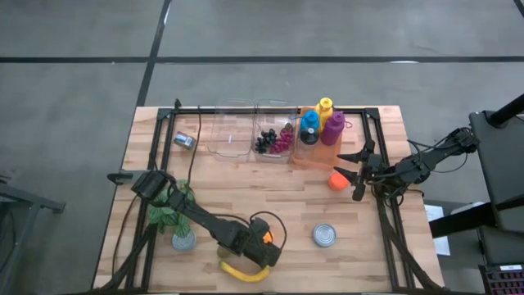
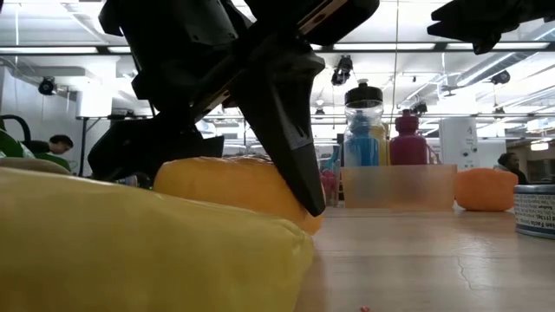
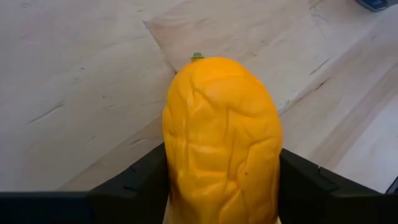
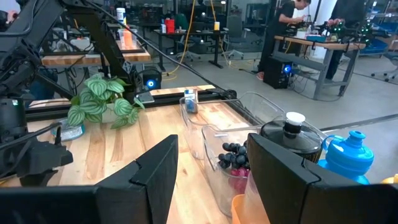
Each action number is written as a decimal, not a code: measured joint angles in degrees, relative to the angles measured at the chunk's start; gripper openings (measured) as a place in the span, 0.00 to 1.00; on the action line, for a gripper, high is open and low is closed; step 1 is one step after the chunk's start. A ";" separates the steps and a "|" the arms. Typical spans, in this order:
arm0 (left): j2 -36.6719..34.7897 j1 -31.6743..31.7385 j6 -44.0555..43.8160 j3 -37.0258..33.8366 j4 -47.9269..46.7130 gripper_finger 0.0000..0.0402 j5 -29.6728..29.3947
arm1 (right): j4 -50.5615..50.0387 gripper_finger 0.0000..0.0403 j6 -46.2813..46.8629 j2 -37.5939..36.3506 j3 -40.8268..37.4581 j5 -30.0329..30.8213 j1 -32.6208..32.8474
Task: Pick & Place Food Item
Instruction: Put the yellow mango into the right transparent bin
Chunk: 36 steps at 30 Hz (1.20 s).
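An orange fruit (image 3: 221,130) with wrinkled skin and a small green stem lies on the wooden table (image 1: 246,184) near its front edge. My left gripper (image 1: 264,239) is shut on it, one dark finger on either side. In the low view the fruit (image 2: 230,186) shows behind a yellow banana (image 2: 130,247), under my left gripper's fingers. My right gripper (image 1: 360,170) hangs open at the table's right side, level, with nothing between its fingers (image 4: 155,171). My left gripper pinches the orange fruit by its two long sides (image 3: 171,158) between its two fingers (image 3: 146,177). The fingers slant down from the table's left. The fruit's stem end points away from the gripper. Its underside rests on the table.
A banana (image 1: 244,272) lies just nearer than the fruit. A tin (image 1: 325,236) stands to the right, a potted plant (image 1: 173,211) to the left. At the back are clear containers with grapes (image 1: 274,141), bottles (image 1: 321,124) and a small can (image 1: 184,141). Another orange item (image 1: 337,180) lies near my right gripper.
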 joint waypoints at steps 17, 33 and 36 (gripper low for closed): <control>-3.61 2.02 4.12 -0.15 -1.40 0.55 -2.05 | 0.00 0.47 -0.07 0.00 0.00 0.00 0.00; -10.39 6.67 14.01 -0.04 -5.31 0.55 -6.79 | 0.00 0.47 0.00 0.02 0.00 0.00 0.00; -11.98 8.29 16.66 -0.04 -6.26 0.55 -7.83 | 0.00 0.47 -0.09 0.00 0.00 0.00 0.00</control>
